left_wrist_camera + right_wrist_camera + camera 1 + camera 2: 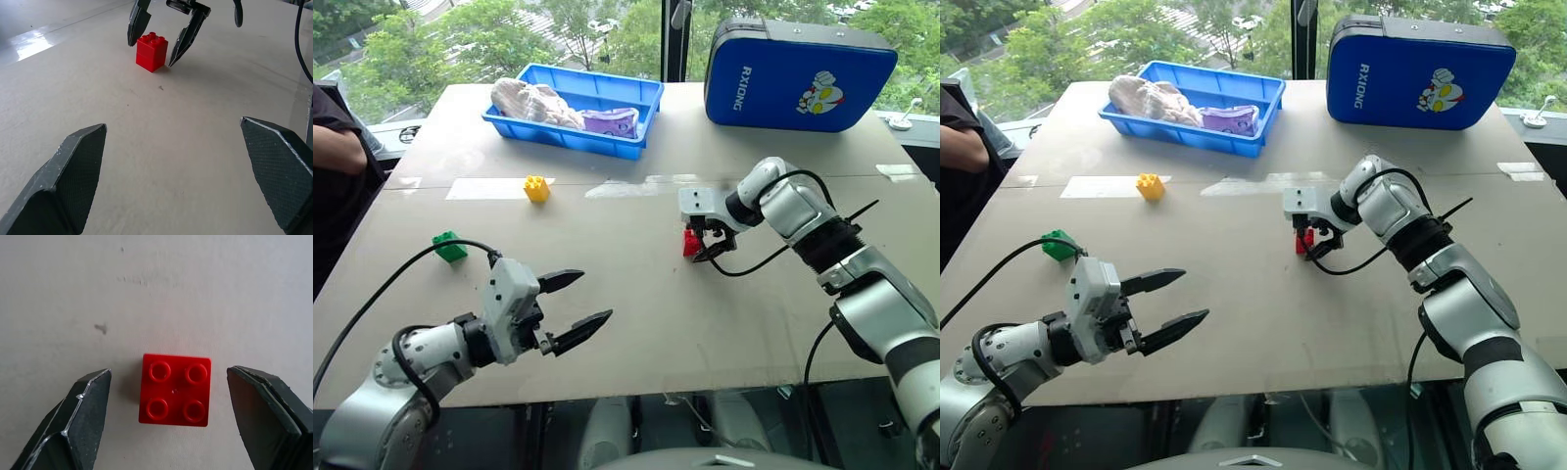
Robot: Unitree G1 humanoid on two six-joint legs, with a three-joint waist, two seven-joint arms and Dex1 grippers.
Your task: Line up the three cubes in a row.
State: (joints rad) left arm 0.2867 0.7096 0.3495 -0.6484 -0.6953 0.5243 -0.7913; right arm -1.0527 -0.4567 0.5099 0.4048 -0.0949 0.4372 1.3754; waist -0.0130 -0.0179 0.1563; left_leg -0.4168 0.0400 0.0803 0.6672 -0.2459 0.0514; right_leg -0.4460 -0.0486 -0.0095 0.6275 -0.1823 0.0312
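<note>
The small green studded plastic brick [449,246] is sitting at the bench's [636,323] nine o'clock edge, the yellow studded plastic brick [537,188] at eleven o'clock. The left tool [579,306] is hovering spread and empty near six o'clock. The red studded plastic brick [175,389] is resting between the right tool's [171,416] spread fingers, untouched. These look light, rigid and slick; pinching flat opposite sides should work best.

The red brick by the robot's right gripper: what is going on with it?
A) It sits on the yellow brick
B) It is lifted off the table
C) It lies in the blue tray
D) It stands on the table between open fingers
D: the red brick stands on the table, with the right gripper open and a gap on each side.
</note>
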